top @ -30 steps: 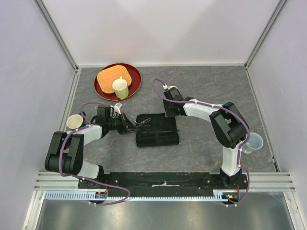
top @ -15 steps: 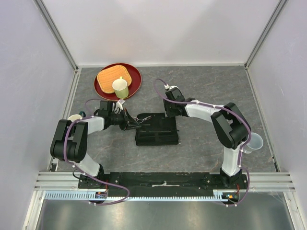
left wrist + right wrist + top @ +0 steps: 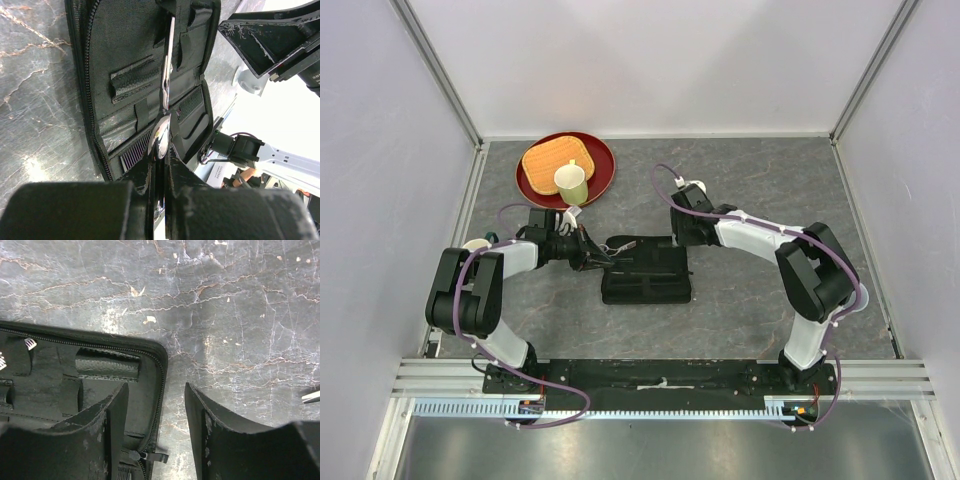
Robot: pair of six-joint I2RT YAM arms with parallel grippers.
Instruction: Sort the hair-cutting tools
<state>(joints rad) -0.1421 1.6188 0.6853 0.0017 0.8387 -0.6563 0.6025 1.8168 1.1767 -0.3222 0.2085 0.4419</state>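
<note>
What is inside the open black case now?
Silver scissors, held by the left hand, reach among the elastic loops of the case. The hand hides the near part.

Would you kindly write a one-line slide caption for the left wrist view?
Left end effector clamped on silver scissors, blades reaching over the open black zip case.

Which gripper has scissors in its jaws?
Left gripper: shut on the silver scissors, over the open black case. Right gripper stands open, holding nothing.
</note>
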